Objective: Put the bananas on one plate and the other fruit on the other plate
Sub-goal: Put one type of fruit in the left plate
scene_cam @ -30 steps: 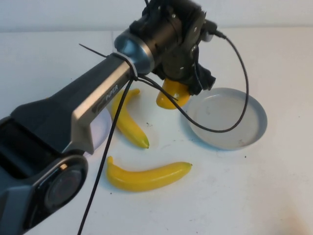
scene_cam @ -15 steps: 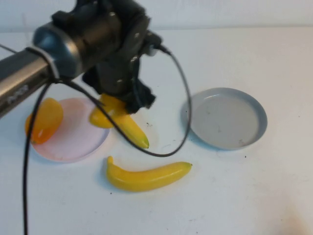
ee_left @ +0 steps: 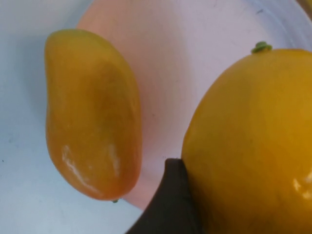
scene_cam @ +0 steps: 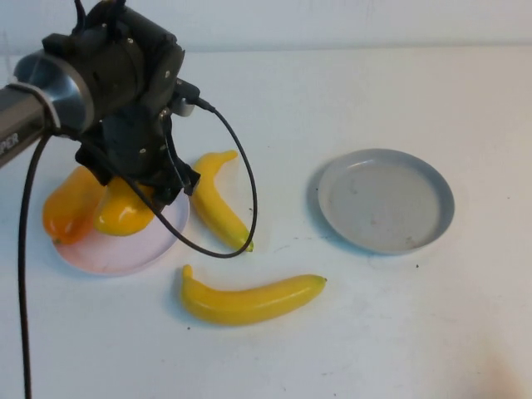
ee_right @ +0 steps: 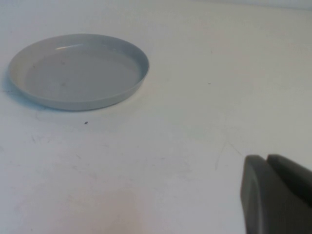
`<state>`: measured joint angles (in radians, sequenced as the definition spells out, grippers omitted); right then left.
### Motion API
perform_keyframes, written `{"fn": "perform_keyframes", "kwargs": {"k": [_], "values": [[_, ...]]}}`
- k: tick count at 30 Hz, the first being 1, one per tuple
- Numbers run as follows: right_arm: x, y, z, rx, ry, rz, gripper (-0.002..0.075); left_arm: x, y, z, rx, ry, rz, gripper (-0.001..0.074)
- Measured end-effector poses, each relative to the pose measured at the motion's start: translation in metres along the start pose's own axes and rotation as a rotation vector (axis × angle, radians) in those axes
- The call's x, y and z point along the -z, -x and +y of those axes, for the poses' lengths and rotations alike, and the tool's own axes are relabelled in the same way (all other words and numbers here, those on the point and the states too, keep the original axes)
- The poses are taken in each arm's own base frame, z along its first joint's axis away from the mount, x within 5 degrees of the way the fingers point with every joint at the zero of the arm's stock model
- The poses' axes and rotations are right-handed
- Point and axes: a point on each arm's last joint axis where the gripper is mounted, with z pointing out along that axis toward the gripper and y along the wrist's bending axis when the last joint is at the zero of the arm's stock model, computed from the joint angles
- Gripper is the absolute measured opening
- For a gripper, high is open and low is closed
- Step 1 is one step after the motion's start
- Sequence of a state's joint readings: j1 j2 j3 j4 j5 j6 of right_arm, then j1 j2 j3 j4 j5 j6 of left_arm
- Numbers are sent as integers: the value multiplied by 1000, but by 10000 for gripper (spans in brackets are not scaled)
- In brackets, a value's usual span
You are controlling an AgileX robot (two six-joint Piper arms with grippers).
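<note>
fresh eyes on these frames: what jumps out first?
The left claw dominates, hanging over the pink plate at the table's left, shut on a mango beside a second mango lying across the plate's left rim. Two bananas lie on the bare table between the plates, and the grey plate holds nothing. The right claw shows only in its wrist view, above the table.

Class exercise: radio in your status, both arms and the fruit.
Left end effector over pink plate, shut on mango. Right end effector parked, shut. Bananas on table, grey plate bare.
</note>
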<state>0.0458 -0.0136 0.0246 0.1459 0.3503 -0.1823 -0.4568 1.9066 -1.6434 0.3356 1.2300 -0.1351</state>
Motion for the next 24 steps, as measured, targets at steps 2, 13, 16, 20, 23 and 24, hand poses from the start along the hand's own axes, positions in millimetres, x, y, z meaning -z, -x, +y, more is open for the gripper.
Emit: {"fn": "perform_keyframes", "kwargs": {"k": [2, 13, 16, 20, 23, 24], "values": [[0, 0, 0, 0, 0, 0, -16, -8, 1, 0, -7, 1, 20, 557], [0, 0, 0, 0, 0, 0, -15, -51, 5, -7, -42, 5, 115, 557], [0, 0, 0, 0, 0, 0, -15, -51, 5, -7, -45, 5, 113, 559], [0, 0, 0, 0, 0, 0, -16, -51, 6, -7, -46, 6, 106, 602], [0, 0, 0, 0, 0, 0, -16, -48, 9, -6, -43, 10, 94, 615], [0, 0, 0, 0, 0, 0, -16, -45, 11, -5, -39, 11, 80, 617]]}}
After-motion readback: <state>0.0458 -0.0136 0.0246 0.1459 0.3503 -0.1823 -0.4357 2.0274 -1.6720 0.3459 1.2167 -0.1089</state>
